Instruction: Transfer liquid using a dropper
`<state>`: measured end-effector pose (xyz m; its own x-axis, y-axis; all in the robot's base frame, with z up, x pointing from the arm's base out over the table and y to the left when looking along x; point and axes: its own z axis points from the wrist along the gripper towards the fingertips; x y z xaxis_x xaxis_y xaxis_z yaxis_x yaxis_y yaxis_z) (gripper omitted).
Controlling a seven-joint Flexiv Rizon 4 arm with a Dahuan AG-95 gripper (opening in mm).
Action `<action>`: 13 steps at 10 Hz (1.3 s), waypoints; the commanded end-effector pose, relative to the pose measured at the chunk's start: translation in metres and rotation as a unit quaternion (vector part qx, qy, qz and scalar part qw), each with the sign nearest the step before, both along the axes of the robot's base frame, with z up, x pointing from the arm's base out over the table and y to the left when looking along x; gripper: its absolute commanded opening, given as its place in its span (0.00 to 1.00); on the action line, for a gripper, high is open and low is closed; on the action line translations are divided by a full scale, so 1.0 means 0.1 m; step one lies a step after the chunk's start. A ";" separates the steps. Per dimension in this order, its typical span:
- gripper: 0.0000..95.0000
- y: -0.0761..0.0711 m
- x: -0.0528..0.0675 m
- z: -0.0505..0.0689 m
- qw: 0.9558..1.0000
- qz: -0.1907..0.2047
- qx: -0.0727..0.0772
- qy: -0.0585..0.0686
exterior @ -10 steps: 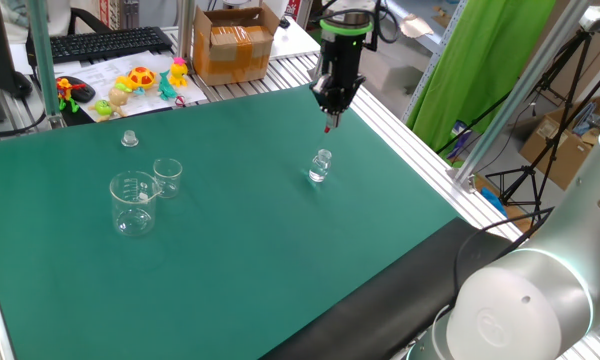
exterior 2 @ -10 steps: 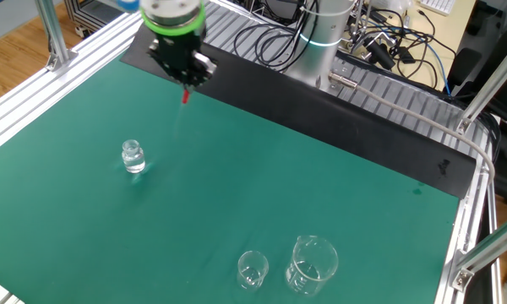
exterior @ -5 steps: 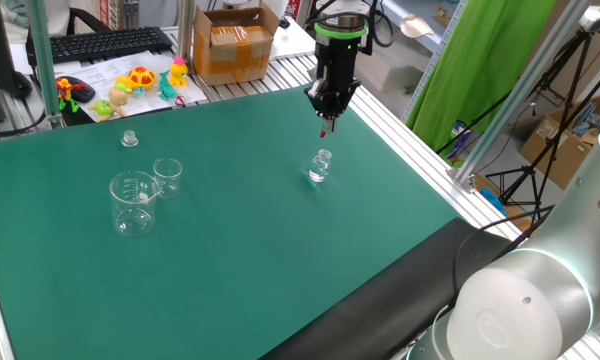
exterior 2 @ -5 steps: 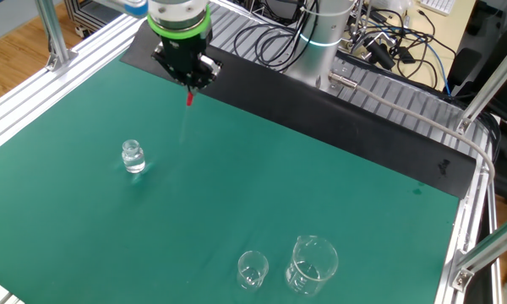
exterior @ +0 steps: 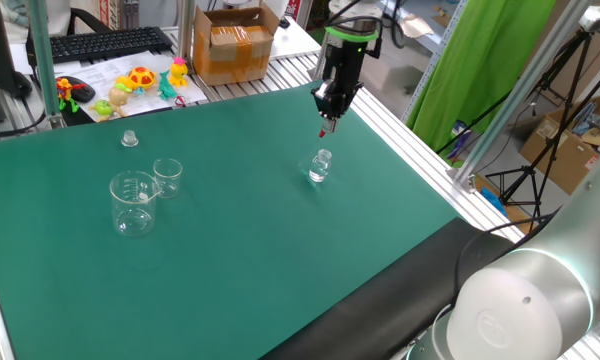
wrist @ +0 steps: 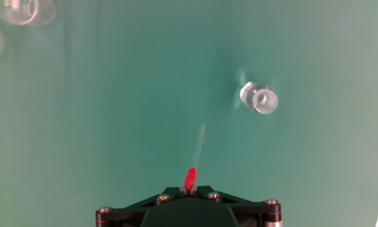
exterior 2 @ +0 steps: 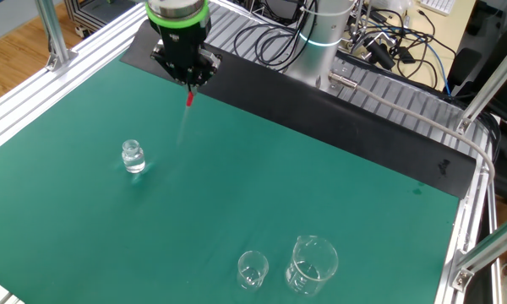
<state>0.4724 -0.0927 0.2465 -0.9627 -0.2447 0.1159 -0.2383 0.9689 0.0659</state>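
- Overhead, the tool [exterior: 327, 116] hangs above the counter [exterior: 240, 250] pointing straight down, its jaws pinched together on the dropper [exterior 2: 188, 105], gripped at the small red end.
- Only that red end reads clearly; the slender clear stem below it is a faint pale streak in the hand view [wrist: 197, 148] and nearly vanishes against the green in both fixed views.
- Seen along the fingers, the tool's own tips show near the bottom edge, closed on the red end, and a dark housing with screws shows.
- From the dropper in the hand view, the small clear vial [wrist: 259, 98] stands at about 1 o'clock, apart from it, its round open mouth facing up.
- Two glass beakers [wrist: 22, 9] sit at 11 o'clock, cropped by the frame's top left corner.
- One fixed view shows them whole: a larger marked beaker [exterior: 133, 203] and a smaller one [exterior: 167, 177] just beside it, with a tiny clear cap-like piece [exterior: 129, 138] farther back.
- A smooth green mat covers the counter, framed by ribbed aluminium rails [exterior: 410, 135].
- Beyond it lie a keyboard [exterior: 98, 44], bright toys [exterior: 140, 80] and a cardboard box [exterior: 232, 45].
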 end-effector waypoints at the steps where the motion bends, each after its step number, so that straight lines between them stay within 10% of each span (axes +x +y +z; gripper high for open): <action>1: 0.00 0.00 0.00 0.00 1.000 0.000 0.020 -0.019; 7: 0.00 0.10 0.04 -0.02 1.000 -0.005 0.024 -0.020; 13: 0.00 0.51 0.20 0.09 0.999 -0.035 0.013 -0.012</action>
<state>0.4931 -0.0396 0.2564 -0.9793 -0.1807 0.0910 -0.1728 0.9810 0.0884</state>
